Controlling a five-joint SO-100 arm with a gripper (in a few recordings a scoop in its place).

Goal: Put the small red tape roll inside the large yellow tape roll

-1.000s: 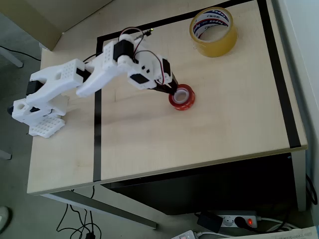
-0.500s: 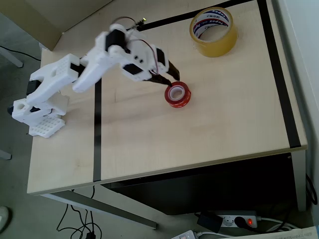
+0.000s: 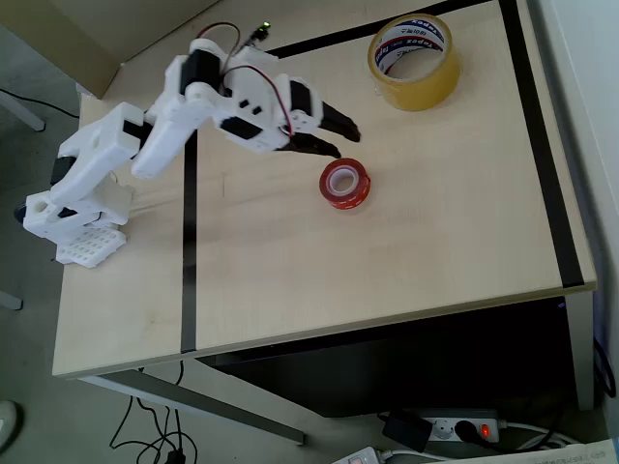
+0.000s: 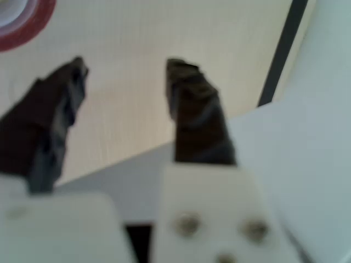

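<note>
Red roll loose on table, fingers spread and empty just above-left of it in overhead view.

Nearest: the small red tape roll [image 3: 347, 184] lies flat mid-table, apart from the gripper [image 3: 344, 141], whose dark fingers [image 4: 197, 109] stand wide with only bare table [image 3: 435, 251] between them. Farthest: the large yellow tape roll [image 3: 414, 60] sits flat, hole up, far right, well apart. For a good pick, straddle one wall of the red ring, close firmly, lift clear before carrying to the yellow core.
</note>
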